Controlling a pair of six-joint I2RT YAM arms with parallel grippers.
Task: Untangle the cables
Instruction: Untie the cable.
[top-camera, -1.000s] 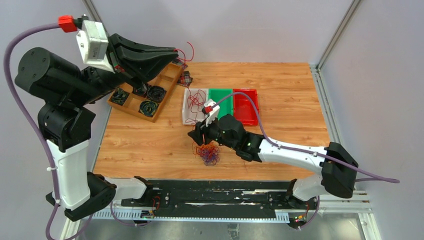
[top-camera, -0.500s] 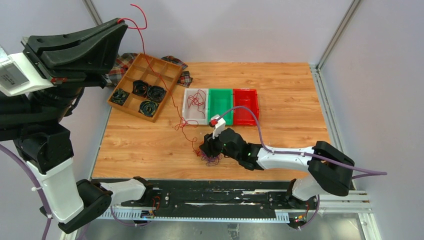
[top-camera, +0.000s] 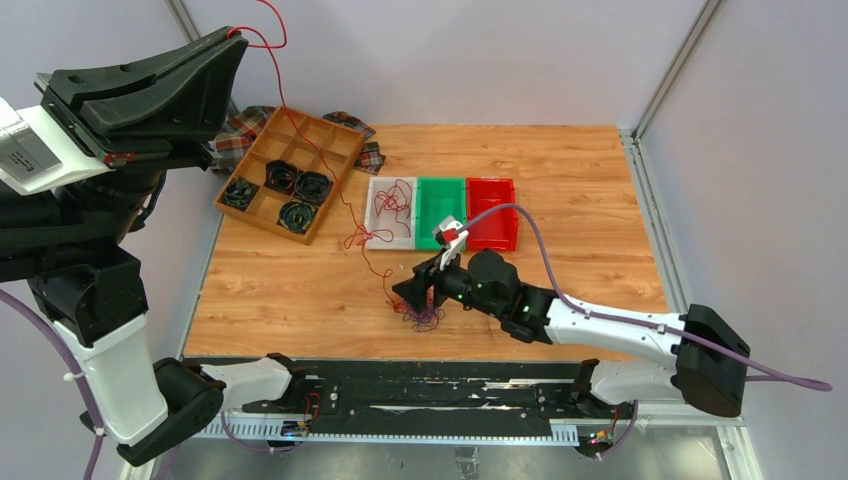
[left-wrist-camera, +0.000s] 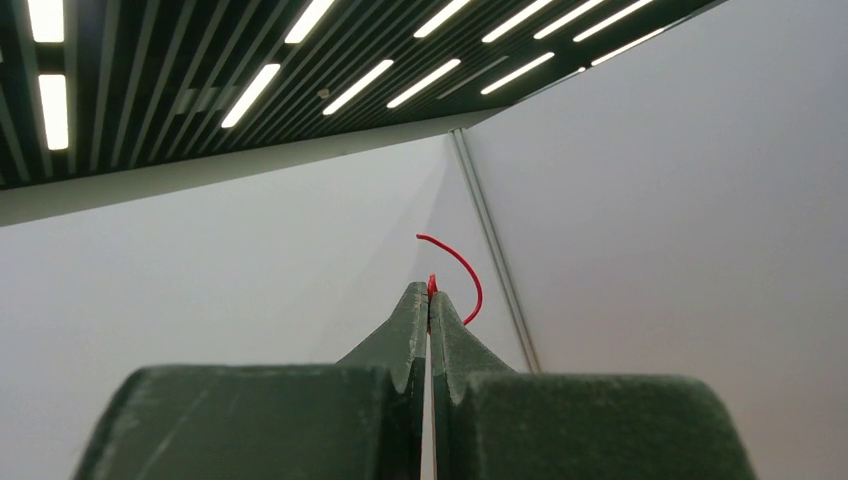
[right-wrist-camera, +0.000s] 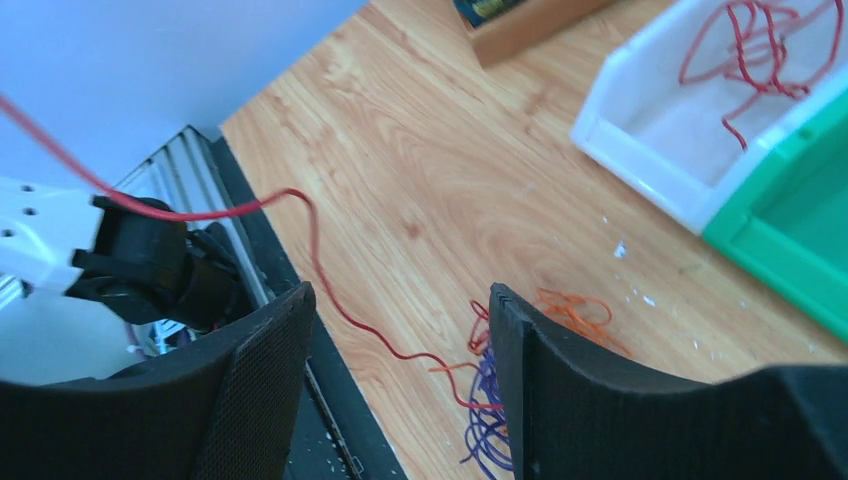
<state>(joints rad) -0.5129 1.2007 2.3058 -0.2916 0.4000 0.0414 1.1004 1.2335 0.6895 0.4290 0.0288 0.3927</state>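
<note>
The cables are a small clump (top-camera: 424, 314) of red, orange and purple wires on the wooden table near its front edge; the clump also shows in the right wrist view (right-wrist-camera: 505, 400). My left gripper (top-camera: 234, 36) is raised high at the upper left, shut on one red wire (top-camera: 335, 170) that runs down to the clump. Its free end curls past the tips (left-wrist-camera: 455, 265). My right gripper (top-camera: 412, 294) is open well above the clump. More red wire (top-camera: 393, 204) lies in the white bin.
White (top-camera: 380, 238), green (top-camera: 440, 190) and red (top-camera: 492, 225) bins stand side by side mid-table. A wooden divider tray (top-camera: 340, 150) with black coils sits at the back left on a plaid cloth (top-camera: 240, 122). The black rail (top-camera: 430, 385) runs along the table front.
My left arm swung up and to the left, lifting the red wire out of the clump. My right gripper pressed down on the clump, then drew back to the right and opened.
</note>
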